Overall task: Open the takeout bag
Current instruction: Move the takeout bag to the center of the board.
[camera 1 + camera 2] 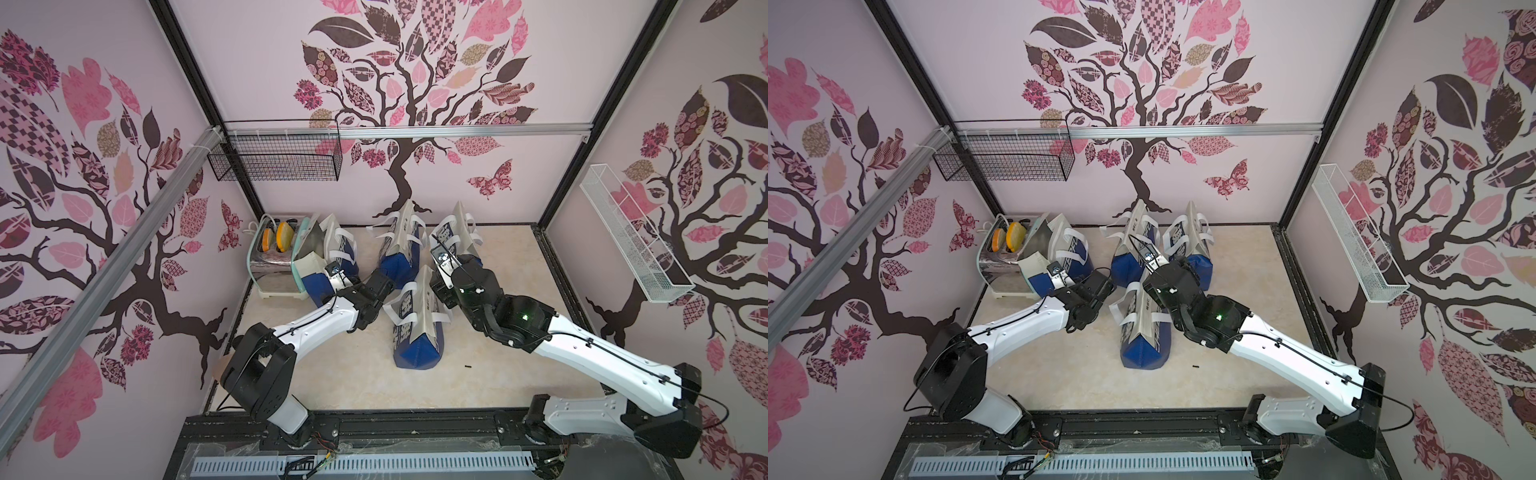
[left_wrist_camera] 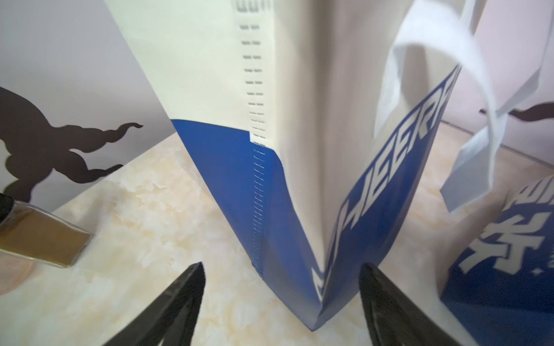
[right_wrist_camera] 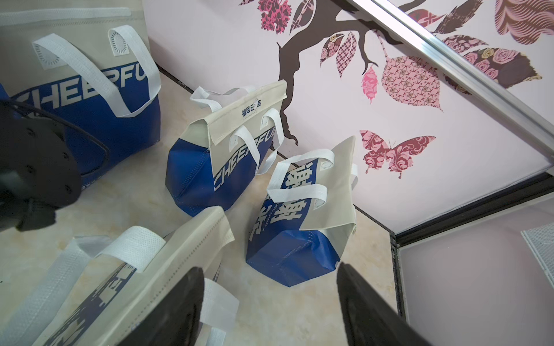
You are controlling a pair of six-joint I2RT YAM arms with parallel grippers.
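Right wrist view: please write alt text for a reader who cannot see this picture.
The right gripper hangs open close to a beige-and-blue takeout bag with white handles. Three more such bags stand beyond it on the pale marbled surface, before a pale pink wall with a tree decal.

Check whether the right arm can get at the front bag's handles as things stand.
Probably yes: the right gripper is open close beside the front bag, its white handles lie exposed, and nothing sits between them.
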